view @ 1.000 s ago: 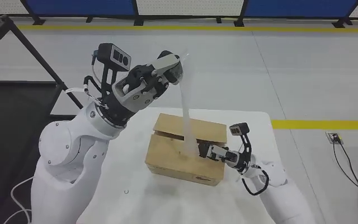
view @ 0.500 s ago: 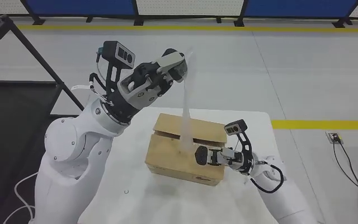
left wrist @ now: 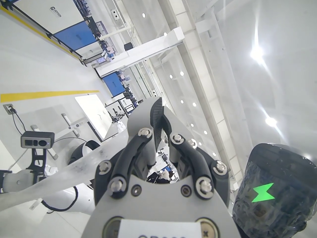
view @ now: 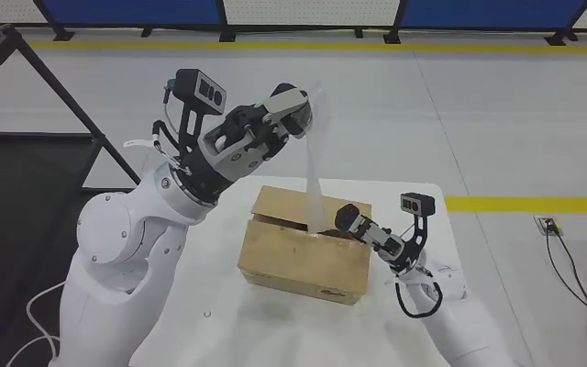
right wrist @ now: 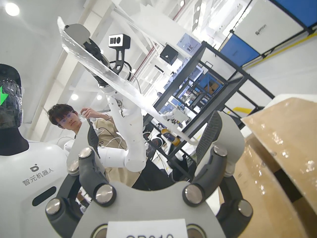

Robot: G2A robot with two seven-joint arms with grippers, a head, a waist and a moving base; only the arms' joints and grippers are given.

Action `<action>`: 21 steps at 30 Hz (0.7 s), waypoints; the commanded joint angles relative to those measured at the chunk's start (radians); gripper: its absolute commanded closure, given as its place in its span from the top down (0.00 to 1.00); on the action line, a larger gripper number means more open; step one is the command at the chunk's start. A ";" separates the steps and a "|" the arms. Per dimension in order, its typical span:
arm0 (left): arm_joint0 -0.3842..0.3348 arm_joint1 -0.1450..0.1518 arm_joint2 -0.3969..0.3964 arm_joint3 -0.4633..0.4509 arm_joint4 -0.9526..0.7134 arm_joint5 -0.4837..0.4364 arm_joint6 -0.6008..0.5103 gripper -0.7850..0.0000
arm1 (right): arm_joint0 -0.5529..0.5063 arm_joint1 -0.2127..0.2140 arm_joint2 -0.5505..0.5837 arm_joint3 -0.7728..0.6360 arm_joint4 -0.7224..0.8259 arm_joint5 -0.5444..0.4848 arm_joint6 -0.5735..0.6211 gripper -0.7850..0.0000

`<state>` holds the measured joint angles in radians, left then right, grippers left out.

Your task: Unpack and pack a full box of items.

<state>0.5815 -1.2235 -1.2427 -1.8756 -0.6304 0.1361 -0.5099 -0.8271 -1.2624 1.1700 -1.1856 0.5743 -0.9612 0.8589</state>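
Note:
A brown cardboard box (view: 303, 257) sits on the white table (view: 220, 294), its top flaps slightly parted. A long clear tape strip (view: 314, 174) rises from the box top to my left gripper (view: 295, 108), which is held high above the box and shut on the strip's upper end. In the left wrist view the strip (left wrist: 64, 172) trails away beside the closed fingers (left wrist: 156, 115). My right gripper (view: 346, 218) is open at the box's far right top edge, next to the strip's lower end. In the right wrist view the strip (right wrist: 118, 82) crosses between the spread fingers (right wrist: 210, 130), beside the box (right wrist: 284, 154).
A black metal rack (view: 41, 174) stands left of the table. Bare table surface lies in front of and left of the box. A yellow line (view: 514, 203) marks the floor to the right.
My right gripper has moved from the box's front face up to its far right top edge and now points upward. The left gripper has held the strip at the same height.

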 commanded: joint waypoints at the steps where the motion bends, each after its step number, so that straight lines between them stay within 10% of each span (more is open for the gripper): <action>1: 0.000 0.000 0.002 0.002 0.003 0.002 -0.001 0.00 | -0.001 -0.001 -0.002 -0.009 -0.012 -0.017 -0.017 1.00; 21: -0.011 -0.011 0.022 0.022 0.017 -0.009 0.053 0.00 | -0.055 0.042 -0.041 -0.215 0.361 0.405 0.406 1.00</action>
<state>0.5733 -1.2340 -1.2215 -1.8554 -0.6119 0.1288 -0.4589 -0.8811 -1.2188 1.1285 -1.4090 0.9393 -0.5657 1.2548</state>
